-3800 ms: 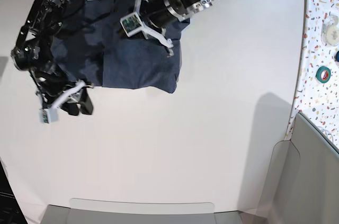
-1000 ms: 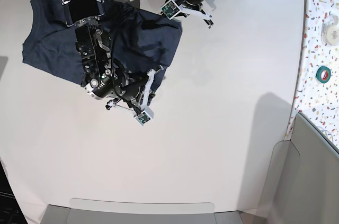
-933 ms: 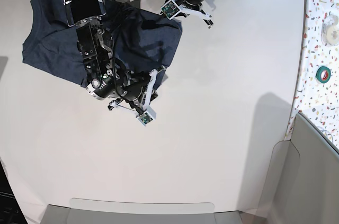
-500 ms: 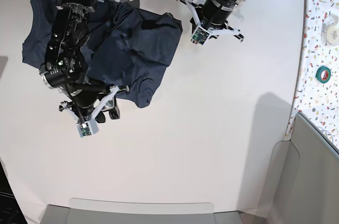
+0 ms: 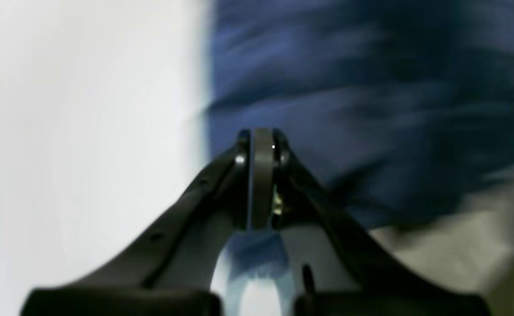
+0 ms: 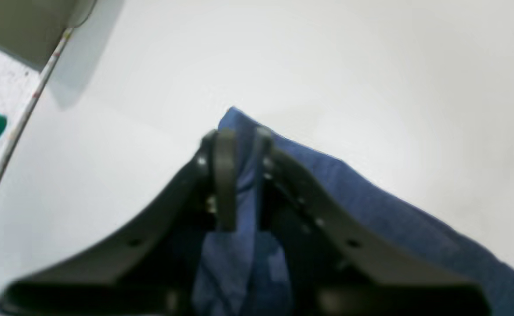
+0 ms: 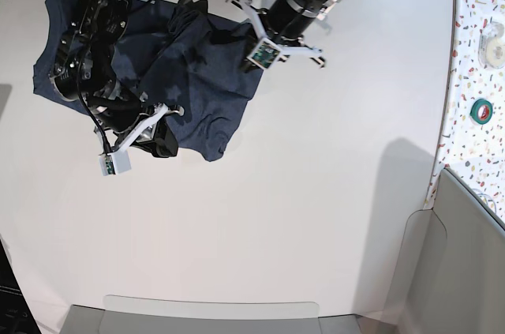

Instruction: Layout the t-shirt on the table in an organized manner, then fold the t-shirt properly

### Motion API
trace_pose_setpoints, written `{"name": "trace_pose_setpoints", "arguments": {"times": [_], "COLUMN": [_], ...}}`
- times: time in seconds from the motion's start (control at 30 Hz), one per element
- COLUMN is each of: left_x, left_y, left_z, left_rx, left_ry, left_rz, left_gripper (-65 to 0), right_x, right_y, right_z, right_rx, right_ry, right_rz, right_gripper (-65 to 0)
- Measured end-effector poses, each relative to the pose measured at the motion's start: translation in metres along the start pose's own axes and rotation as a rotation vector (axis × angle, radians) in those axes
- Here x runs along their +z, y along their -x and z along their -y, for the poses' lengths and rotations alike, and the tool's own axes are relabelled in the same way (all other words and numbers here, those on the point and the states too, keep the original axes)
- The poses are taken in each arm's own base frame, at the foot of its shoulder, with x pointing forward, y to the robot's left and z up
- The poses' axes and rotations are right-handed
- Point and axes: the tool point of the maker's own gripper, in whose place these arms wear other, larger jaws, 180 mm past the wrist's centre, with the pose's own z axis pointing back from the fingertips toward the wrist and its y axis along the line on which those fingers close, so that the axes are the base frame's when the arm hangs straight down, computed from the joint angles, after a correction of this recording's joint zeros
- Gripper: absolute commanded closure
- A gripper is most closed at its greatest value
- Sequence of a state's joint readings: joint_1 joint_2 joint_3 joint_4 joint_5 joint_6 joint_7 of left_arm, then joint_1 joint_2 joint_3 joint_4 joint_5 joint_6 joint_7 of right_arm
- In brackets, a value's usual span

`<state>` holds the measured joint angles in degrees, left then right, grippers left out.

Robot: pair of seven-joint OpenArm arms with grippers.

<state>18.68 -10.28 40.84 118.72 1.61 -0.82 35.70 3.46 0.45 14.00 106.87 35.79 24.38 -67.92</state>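
Left arm swung over t-shirt [image 7: 197, 89], white table [image 7: 300, 215] (matte)

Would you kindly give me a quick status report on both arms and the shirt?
Left end effector shut, empty, over the dark navy-blue cloth t-shirt. Right end effector nearly shut, empty, over a shirt edge. Shirt rumpled on the plain white table. Nothing in the way.

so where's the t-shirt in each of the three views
Base: the t-shirt lies crumpled at upper left, between both arms.
Left wrist: blurred blue cloth fills the upper right, beyond the left gripper.
Right wrist: a blue fold lies beyond the right gripper at centre, trailing lower right.
Shared landmark: the white table.
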Motion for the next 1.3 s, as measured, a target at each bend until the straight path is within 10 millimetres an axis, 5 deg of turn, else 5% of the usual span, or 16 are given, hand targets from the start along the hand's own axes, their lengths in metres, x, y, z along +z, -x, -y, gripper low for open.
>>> {"name": "trace_pose_setpoints", "arguments": {"times": [0.23,0.43,0.57,0.83,1.3], "left_x": [-0.003,-0.020,-0.031,-0.039,-0.001], "left_y": [-0.006,-0.012,0.007,0.026,0.088], "left_z": [0.011,0.011,0.010,0.020,0.018], "left_rx": [-0.002,-0.005,0.002,0.025,-0.033], "left_ry": [0.036,0.038,0.029,0.050,0.074], "left_rz": [0.010,0.023,-0.034,-0.098,-0.368], "left_gripper": [0.0,0.0,0.0,0.0,0.0], "right_x": [-0.037,-0.050,-0.051,-0.052,-0.054], "right_y": [0.032,0.072,0.065,0.086,0.084], "right_z": [-0.012,0.002,0.001,0.011,0.032], "right_rx": [-0.079,-0.161,-0.173,-0.166,-0.062], "right_ry": [-0.081,-0.069,-0.075,-0.032,0.088], "right_rz": [-0.112,-0.225,-0.173,-0.236,-0.250], "right_gripper": [-4.4,-4.3,-4.5,-4.5,-4.6]}}
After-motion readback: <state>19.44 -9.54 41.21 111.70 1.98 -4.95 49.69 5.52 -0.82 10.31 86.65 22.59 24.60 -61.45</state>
